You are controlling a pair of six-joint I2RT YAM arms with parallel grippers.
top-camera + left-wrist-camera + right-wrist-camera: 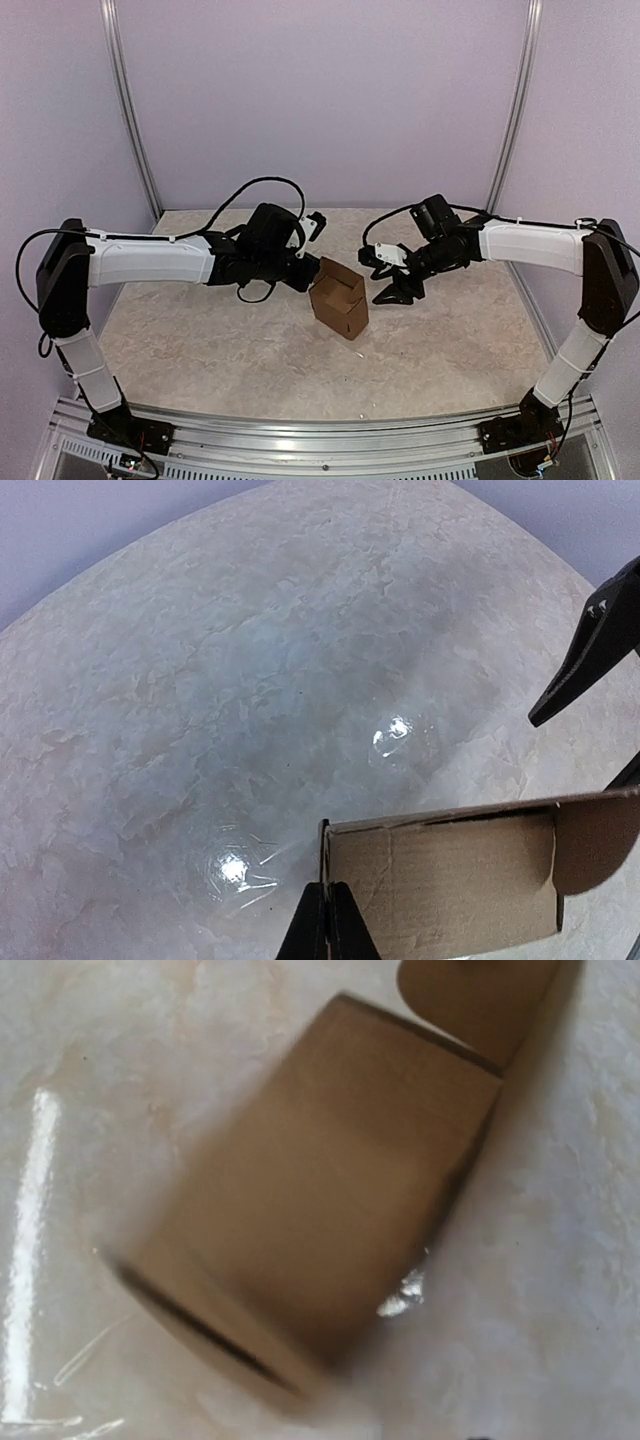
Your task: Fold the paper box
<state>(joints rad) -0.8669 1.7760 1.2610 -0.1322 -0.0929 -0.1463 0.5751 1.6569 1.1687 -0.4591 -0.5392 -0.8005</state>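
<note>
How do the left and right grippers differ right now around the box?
The left gripper is shut, pinching a wall edge of the paper box; the right gripper is open and holds nothing. The left gripper touches the box; the right gripper hangs beside it, apart. Both sit low, reaching toward the box from opposite sides.

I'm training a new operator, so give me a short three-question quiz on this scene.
1. True or false: the plain brown cardboard box lies flat as an unfolded sheet.
2. Which arm's jaws pinch the box's wall? A) left B) right C) neither
3. What surface is the box held above?
Key: 1 false, its walls are folded up; 2 A, the left gripper; the right gripper is open beside it; 3 the mottled beige table.
</note>
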